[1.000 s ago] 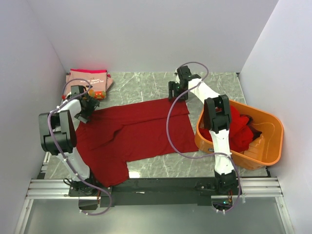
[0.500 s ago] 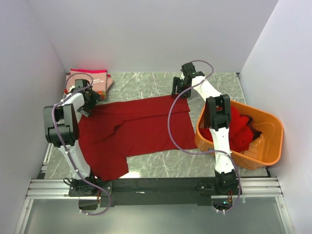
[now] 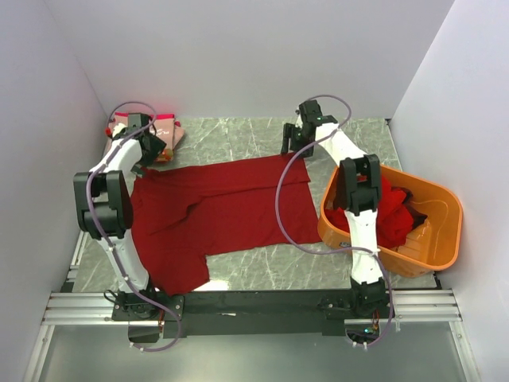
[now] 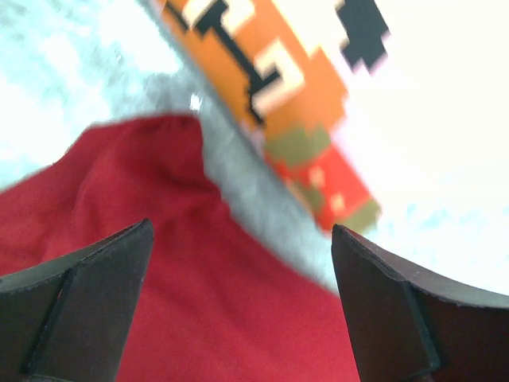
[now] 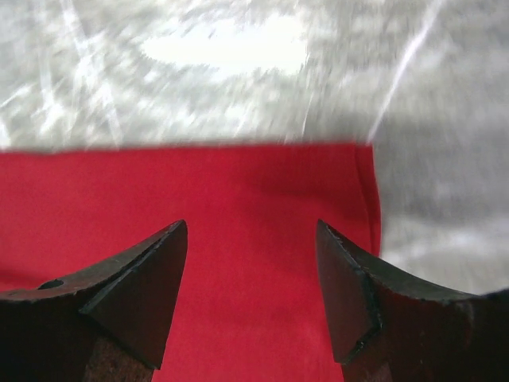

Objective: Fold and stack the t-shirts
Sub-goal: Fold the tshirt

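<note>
Red t-shirt [image 3: 231, 207] edge beneath wide-apart left pincer [image 4: 240, 231], right pincer [image 5: 251, 224]

Top view: bright, even, diffuse light; sharp throughout; faint soft shadows on the desk [image 3: 254, 274]. Left wrist view: strong blur; pink t-shirt [image 4: 429, 103] overexposed to white. Right wrist view: soft, smeared; white glare patch on desk; right end effector [image 5: 250, 294] dark, underexposed.

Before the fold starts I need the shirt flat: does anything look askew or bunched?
The red shirt lies slanted on the table, creases bunched in its left half, its near-left part reaching the front edge. The left gripper and right gripper are open at its far corners.
</note>
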You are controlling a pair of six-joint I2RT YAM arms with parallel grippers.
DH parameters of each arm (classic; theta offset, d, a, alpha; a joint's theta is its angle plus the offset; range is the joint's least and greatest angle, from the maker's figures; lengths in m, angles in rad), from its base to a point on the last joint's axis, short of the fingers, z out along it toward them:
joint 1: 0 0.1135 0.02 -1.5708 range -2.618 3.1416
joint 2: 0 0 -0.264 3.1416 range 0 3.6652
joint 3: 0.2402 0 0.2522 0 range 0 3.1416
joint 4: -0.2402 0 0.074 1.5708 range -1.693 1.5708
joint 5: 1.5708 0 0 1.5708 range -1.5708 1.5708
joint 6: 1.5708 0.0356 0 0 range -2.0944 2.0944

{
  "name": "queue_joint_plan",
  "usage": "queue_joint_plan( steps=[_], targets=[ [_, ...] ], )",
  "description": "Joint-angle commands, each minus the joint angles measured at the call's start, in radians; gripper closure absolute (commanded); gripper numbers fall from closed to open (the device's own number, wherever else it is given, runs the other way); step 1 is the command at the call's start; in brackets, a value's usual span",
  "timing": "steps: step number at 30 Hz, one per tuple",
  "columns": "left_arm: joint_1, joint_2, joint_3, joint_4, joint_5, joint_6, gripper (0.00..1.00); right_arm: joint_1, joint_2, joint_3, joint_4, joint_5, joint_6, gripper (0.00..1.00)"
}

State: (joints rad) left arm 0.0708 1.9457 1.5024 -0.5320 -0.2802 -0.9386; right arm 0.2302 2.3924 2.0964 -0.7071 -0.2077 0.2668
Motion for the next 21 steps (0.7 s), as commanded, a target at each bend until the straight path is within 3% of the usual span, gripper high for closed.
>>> queue_joint_plan(
  steps=[1,7,13,21],
  targets=[
    [-0.040,-0.178,-0.036,-0.107,-0.077,-0.003,0.01,0.000,-0.221,-0.058,0.052,-0.007,-0.035,0.28],
    [-0.129,-0.483,-0.283,-0.249,-0.122,-0.141,0.01,0.055,-0.410,-0.240,0.075,0.036,-0.074,0.28],
    [-0.339,-0.760,-0.594,-0.319,-0.051,-0.275,0.01,0.136,-0.600,-0.481,0.141,0.114,-0.063,0.27],
    [-0.813,-0.936,-0.862,-0.416,0.064,-0.627,0.03,0.218,-0.742,-0.737,0.212,0.134,-0.031,0.27]
  ],
)
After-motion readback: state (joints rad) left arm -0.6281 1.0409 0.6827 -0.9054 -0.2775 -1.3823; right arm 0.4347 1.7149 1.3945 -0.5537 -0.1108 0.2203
